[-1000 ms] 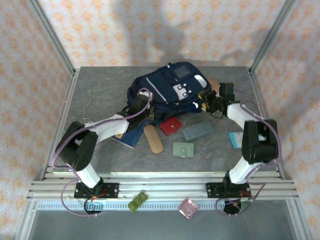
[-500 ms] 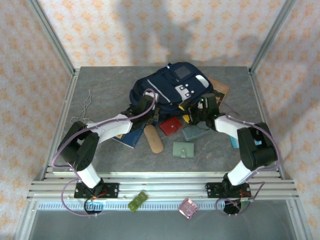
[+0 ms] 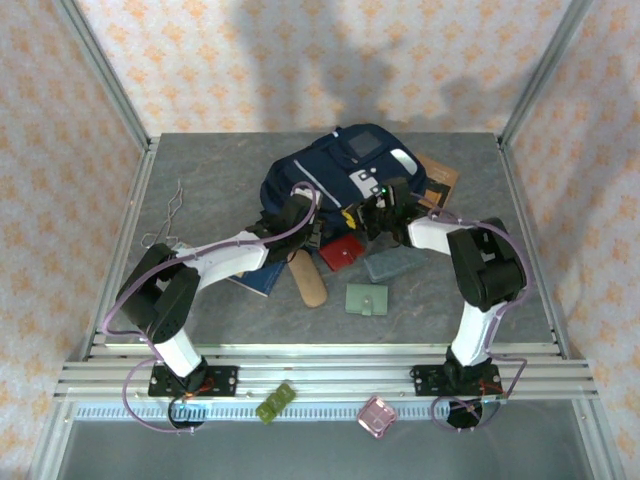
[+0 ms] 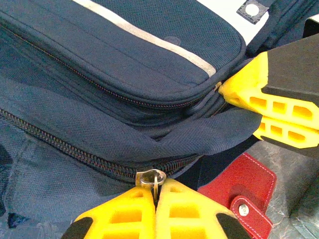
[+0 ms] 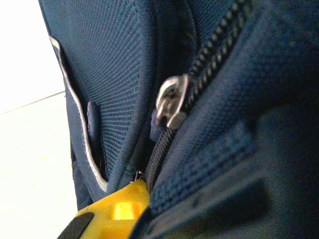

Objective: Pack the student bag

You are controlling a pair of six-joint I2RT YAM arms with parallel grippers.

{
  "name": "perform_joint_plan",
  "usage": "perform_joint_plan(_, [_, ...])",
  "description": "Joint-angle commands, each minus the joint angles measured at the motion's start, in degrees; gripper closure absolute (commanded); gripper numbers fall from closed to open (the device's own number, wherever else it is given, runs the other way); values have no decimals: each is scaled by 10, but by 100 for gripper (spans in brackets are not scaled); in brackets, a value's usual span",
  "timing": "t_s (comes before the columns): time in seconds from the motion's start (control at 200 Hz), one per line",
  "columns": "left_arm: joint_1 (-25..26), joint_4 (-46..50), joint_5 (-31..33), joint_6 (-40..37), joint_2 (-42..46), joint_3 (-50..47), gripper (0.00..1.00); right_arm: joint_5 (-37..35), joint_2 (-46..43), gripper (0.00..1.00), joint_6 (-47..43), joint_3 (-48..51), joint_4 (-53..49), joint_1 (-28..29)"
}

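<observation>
- The student bag (image 3: 345,170) lies flat at the far middle of the table (image 3: 200,180). Its long axis runs from the near left to the far right, and its near edge faces both arms.
- The left gripper (image 4: 155,190) has its yellow fingers pressed together on the metal zipper pull (image 4: 154,178) of the bag's main zip, at the near edge.
- From that pull the zip track runs away to the left along the bag's side, and to the right it curves on toward the right gripper (image 4: 234,99).
- The right gripper's fingers lie closed against each other, tips at the seam under the front pocket (whether they hold fabric or a tab there cannot be told). Its wrist view shows a second slider (image 5: 171,102) close above one finger.
- Judgement: the step in hand is opening the main compartment. The left arm holds the pull, so it would draw along the track while the right steadies the bag.
- The table is flat grey. A red wallet (image 4: 239,186) lies just beside both grippers, so room at the near edge is tight. To the left of the bag the table offers more room.
</observation>
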State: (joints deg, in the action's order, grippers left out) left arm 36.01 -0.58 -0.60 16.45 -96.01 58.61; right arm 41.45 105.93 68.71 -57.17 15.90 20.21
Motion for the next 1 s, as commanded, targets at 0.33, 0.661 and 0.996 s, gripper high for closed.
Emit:
perform_joint_plan(0.33, [-82, 32, 125, 33, 88, -73, 100, -26, -78, 100, -43, 27, 13, -30])
perform_joint_plan(0.661, [-111, 65, 145, 40, 152, -68, 100, -7, -57, 100, -72, -44, -14, -33])
perform_joint_plan(0.996, [-54, 84, 103, 26, 260, -75, 100, 20, 47, 100, -139, -259, -119, -31])
